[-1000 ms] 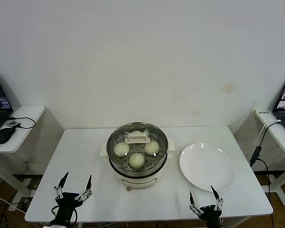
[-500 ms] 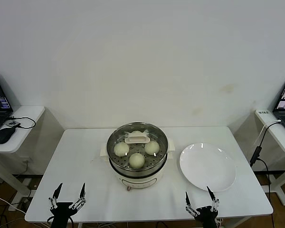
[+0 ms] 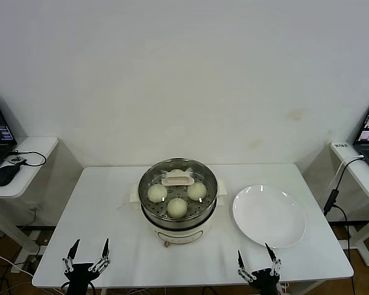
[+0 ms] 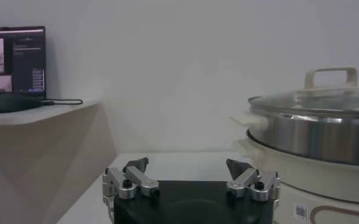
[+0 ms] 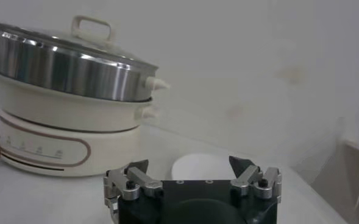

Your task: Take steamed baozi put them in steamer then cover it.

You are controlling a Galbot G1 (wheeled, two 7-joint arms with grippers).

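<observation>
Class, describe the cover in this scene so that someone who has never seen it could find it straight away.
Start at the white table and find the shiny steel steamer on a cream base at its middle. The cover sits on top of it: a round clear glass lid with a metal rim, buns showing through. Unlike the flat white plate beside it, it is see-through and has a cream oblong handle at its centre.

The cover sits on the steamer over the baozi, beside an empty plate.
</observation>
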